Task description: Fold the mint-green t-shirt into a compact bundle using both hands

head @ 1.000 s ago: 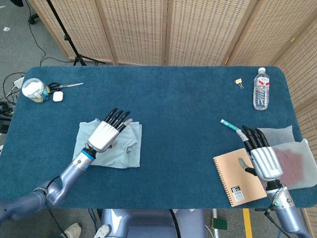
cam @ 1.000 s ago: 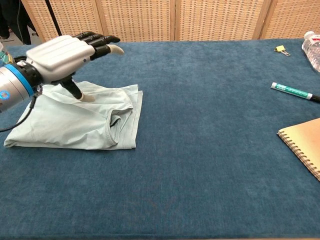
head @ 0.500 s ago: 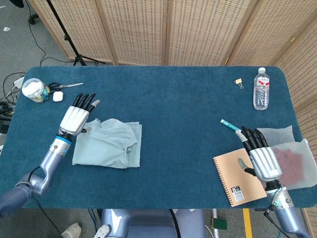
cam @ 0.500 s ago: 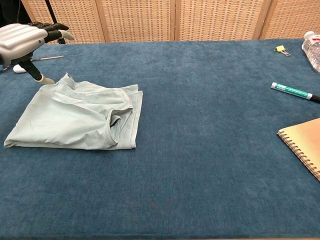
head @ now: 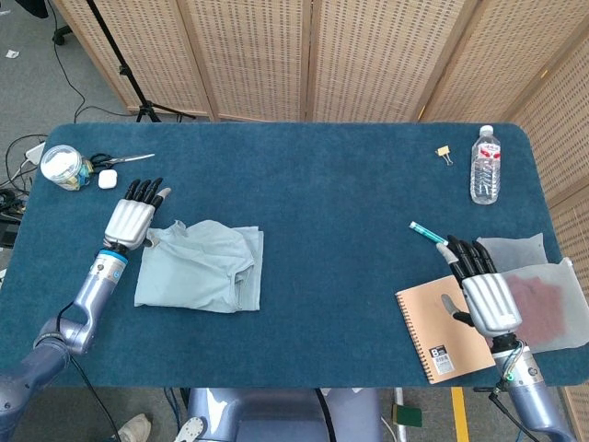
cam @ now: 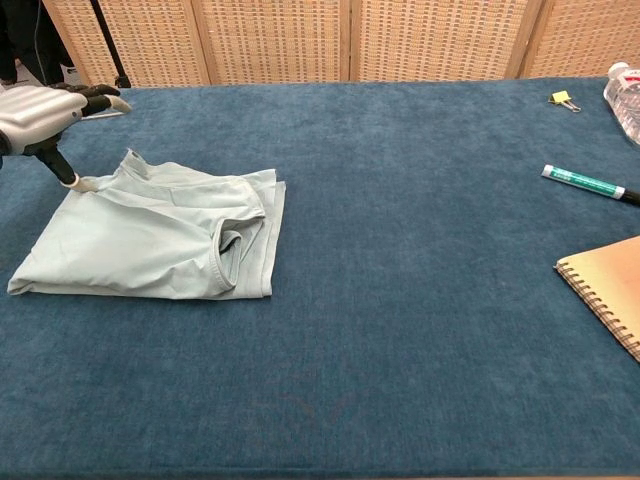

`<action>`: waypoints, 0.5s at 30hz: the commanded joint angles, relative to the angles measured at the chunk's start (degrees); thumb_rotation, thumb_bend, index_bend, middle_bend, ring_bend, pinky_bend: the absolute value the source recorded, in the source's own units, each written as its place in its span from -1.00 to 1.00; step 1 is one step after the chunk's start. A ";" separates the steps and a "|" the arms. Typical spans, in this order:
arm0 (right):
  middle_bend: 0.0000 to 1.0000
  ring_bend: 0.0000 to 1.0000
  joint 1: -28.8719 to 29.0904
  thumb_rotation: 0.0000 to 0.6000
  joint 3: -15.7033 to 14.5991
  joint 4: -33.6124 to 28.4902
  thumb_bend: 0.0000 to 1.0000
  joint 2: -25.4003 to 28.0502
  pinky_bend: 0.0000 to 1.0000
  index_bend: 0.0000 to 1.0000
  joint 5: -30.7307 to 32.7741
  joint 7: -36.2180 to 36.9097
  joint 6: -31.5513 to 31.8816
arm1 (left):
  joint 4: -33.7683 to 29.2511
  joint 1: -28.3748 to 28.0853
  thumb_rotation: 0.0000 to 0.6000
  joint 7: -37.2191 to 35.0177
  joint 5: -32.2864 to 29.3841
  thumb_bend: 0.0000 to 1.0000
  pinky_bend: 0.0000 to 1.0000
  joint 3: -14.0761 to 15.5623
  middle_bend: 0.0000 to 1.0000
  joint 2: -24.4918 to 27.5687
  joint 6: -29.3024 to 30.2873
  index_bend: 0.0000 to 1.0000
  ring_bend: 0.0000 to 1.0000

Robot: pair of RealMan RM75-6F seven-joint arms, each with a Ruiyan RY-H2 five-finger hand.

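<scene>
The mint-green t-shirt [head: 202,267] lies folded into a rough rectangle on the left part of the blue table; the chest view shows it as well [cam: 150,235], with the collar opening at its right side. My left hand [head: 132,214] hovers at the shirt's far left corner, fingers stretched out and apart. In the chest view this left hand [cam: 45,105] has its thumb tip touching the shirt's corner. My right hand [head: 482,287] hovers open over a tan notebook [head: 440,336] at the right front, far from the shirt.
A teal marker [head: 425,232], a water bottle [head: 485,166] and a yellow binder clip [head: 444,153] lie on the right side. A jar [head: 63,167], scissors [head: 124,159] and a small white case [head: 108,180] sit at the far left corner. A clear bag with something red [head: 538,295] lies by my right hand.
My left hand has lifted off the shirt's top and moved left and back to its far left corner, then dropped so the thumb meets the cloth. The right hand stayed put.
</scene>
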 commanded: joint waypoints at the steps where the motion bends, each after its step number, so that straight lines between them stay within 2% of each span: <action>1: -1.00 -1.00 0.03 1.00 0.01 0.03 -0.22 0.00 -1.00 -1.00 0.03 0.03 -0.05 | 2.70 -0.46 1.00 -1.09 0.06 -1.00 -1.00 0.41 -1.00 -1.82 -1.61 -1.00 -1.00; 10: -1.00 -1.00 0.09 1.00 0.03 0.14 -0.23 -0.08 -1.00 -1.00 0.16 -0.02 -0.20 | 8.29 -0.95 1.00 -2.15 0.03 -1.00 -1.00 0.51 -1.00 -4.52 -3.46 -1.00 -1.00; 15: -1.00 -1.00 0.02 1.00 0.00 -0.05 -0.22 0.04 -1.00 -1.00 0.03 0.03 0.00 | 9.29 -0.84 1.00 -2.55 -0.16 -1.00 -1.00 0.23 -1.00 -4.74 -3.30 -1.00 -1.00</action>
